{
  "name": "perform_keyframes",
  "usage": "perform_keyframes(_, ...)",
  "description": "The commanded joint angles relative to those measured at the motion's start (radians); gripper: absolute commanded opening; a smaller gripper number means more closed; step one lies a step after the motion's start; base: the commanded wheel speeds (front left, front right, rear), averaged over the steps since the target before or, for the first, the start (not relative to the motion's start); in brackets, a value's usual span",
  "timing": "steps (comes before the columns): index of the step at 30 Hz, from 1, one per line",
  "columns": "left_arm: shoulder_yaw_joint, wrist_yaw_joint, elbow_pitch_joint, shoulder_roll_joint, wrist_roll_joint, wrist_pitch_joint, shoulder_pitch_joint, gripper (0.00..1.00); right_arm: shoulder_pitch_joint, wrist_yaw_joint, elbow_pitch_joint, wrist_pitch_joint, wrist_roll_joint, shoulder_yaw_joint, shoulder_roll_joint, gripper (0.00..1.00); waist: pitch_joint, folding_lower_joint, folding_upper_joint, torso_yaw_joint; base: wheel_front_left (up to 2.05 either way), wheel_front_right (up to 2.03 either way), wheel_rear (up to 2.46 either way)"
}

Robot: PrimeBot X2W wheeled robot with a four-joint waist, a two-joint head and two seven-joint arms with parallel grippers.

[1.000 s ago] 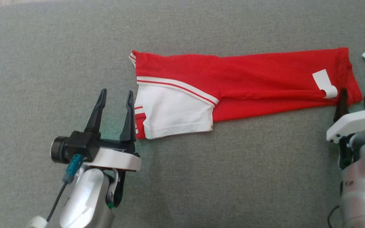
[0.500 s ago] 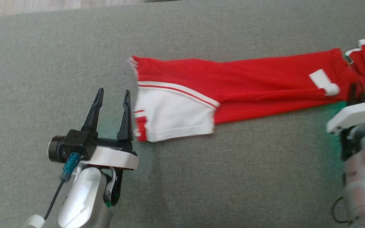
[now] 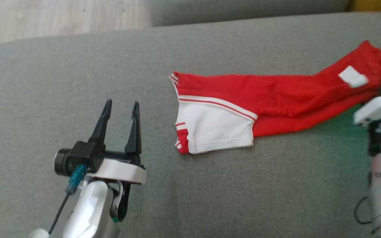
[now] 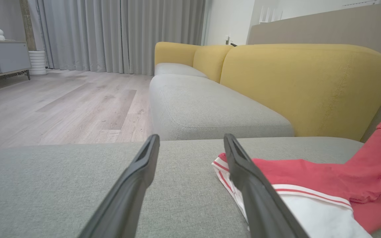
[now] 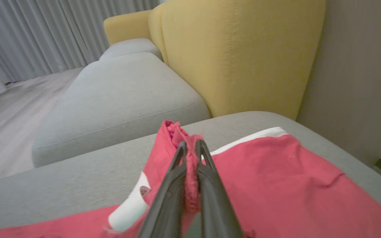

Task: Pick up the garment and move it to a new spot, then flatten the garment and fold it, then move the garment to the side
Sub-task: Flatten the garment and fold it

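- Fingers (image 5: 207, 172) of the right gripper (image 5: 190, 145) are clenched on a bunched red hem of the garment (image 3: 276, 96), holding that end off the cushion, probably so it can be folded over onto the rest of the garment; the left gripper (image 3: 121, 105) is spread wide with nothing in it, low over bare fabric, near the garment's white end but apart from it
- grey sofa seat (image 3: 78, 66) carries everything; it is broad and plain, so the cloth should slide freely; wooden floor (image 3: 61, 16) lies past its far edge
- yellow backrest (image 4: 303, 86) rises close behind the raised end; I judge it limits any pull that way
- the garment stretches as a long strip across the right half of the seat; its white panel (image 3: 213, 129) lies flat, and the red length climbs toward the clamp
- more red cloth with a white edge (image 5: 276, 172) lies just beside the right gripper; whether it belongs to the same garment I cannot tell; it could catch in the fold
- a white label (image 3: 352, 76) sits near the gripped end
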Motion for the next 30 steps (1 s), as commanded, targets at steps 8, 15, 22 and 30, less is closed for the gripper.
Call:
perform_keyframes(8, 0.016, 0.016, -0.030, 0.004, -0.021, -0.010, 0.006, 1.00, 0.008, -0.001, -0.128, 0.060, 0.120, 0.241, 0.087, 0.00, -0.080, 0.0001, 0.0000, 0.047, 0.00, 0.00, 0.00)
perform_keyframes(15, 0.007, 0.015, -0.032, 0.004, -0.022, -0.010, -0.002, 1.00, 0.004, -0.001, -0.149, 0.071, 0.352, 0.520, 0.094, 0.00, -0.071, 0.0001, 0.0000, 0.094, 0.00, 0.00, 0.00)
perform_keyframes(22, -0.025, 0.020, -0.028, 0.004, -0.037, -0.010, -0.018, 1.00, -0.004, -0.001, -0.097, 0.014, 0.509, 0.765, 0.094, 0.00, -0.041, 0.0001, 0.0000, 0.147, 0.00, 0.00, 0.00)
perform_keyframes(30, -0.045, 0.027, -0.026, 0.004, -0.046, -0.010, -0.030, 1.00, -0.021, -0.001, -0.039, -0.041, 0.605, 0.931, 0.094, 0.00, -0.017, 0.0001, 0.0000, 0.182, 0.00, 0.00, 0.00)
